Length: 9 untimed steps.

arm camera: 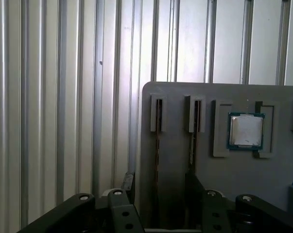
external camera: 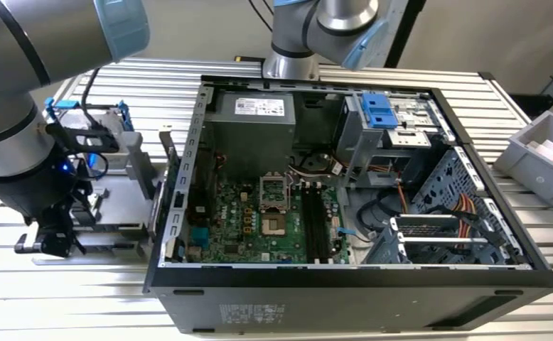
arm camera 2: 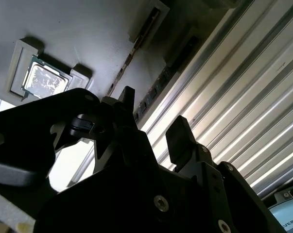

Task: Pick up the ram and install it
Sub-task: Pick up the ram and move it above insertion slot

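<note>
Two ram sticks stand on edge in slots of a grey holder (arm camera: 175, 97). In the first wrist view they are thin dark strips, one ram (arm camera: 157, 143) farther from the processor chip and the other ram (arm camera: 192, 141) nearer it. My gripper (arm camera: 161, 183) is open just over the holder, and its fingers straddle the farther stick. The second wrist view shows that ram (arm camera 2: 158, 82) running in between the black fingertips (arm camera 2: 179, 128) of the gripper (arm camera 2: 153, 110). In the exterior view the gripper (external camera: 54, 238) hangs at the left, beside the open computer case (external camera: 352, 273).
A square silver processor chip (arm camera: 246, 131) lies in the holder next to the sticks. The long black memory slots (external camera: 319, 222) sit on the motherboard inside the case. A blue-framed drive (external camera: 87, 121) stands behind the holder. A grey bin (external camera: 542, 153) is at the exterior view's right.
</note>
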### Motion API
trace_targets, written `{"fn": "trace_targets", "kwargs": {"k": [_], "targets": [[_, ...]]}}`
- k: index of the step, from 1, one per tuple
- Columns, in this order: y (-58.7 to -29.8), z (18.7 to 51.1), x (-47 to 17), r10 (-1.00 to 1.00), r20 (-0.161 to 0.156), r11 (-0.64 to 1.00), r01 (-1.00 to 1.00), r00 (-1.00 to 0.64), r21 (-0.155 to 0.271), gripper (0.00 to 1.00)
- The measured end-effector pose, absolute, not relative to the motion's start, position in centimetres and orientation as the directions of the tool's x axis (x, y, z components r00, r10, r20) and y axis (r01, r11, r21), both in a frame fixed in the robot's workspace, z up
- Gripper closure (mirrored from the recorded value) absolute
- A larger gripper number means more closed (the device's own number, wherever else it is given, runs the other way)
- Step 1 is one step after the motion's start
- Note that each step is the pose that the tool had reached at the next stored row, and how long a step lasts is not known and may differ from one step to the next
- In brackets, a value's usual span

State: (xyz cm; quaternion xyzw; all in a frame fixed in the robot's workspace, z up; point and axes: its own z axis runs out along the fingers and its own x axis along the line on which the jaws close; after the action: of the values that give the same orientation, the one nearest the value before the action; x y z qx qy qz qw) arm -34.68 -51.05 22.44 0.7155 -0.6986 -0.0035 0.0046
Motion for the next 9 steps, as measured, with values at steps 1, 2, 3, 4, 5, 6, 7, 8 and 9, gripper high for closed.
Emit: {"fn": "trace_targets", "kwargs": {"k": [1,2,3,4,5,6,7,8,9], "targets": [[-51.06,22.37,-34.68,-1.0,0.001,-0.024,-1.0,0.024,0.011,0.0],[-51.06,22.31,-34.68,-1.0,0.001,-0.024,-1.0,0.024,0.011,0.0],[-51.06,22.25,-34.68,-1.0,0.001,-0.024,-1.0,0.024,0.011,0.0],[-51.06,22.19,-34.68,-1.0,0.001,-0.024,-1.0,0.024,0.012,0.0],[-51.06,22.12,-34.68,-1.0,0.001,-0.024,-1.0,0.024,0.011,0.0],[-51.06,22.05,-34.68,-1.0,0.001,-0.024,-1.0,0.024,0.011,0.0],[-51.06,21.98,-34.68,-1.0,0.001,-0.024,-1.0,0.024,0.012,0.0],[-51.06,21.89,-34.68,-1.0,0.001,-0.024,-1.0,0.024,0.011,0.0],[-51.06,21.79,-34.68,-1.0,0.001,-0.024,-1.0,0.024,0.011,0.0]]}}
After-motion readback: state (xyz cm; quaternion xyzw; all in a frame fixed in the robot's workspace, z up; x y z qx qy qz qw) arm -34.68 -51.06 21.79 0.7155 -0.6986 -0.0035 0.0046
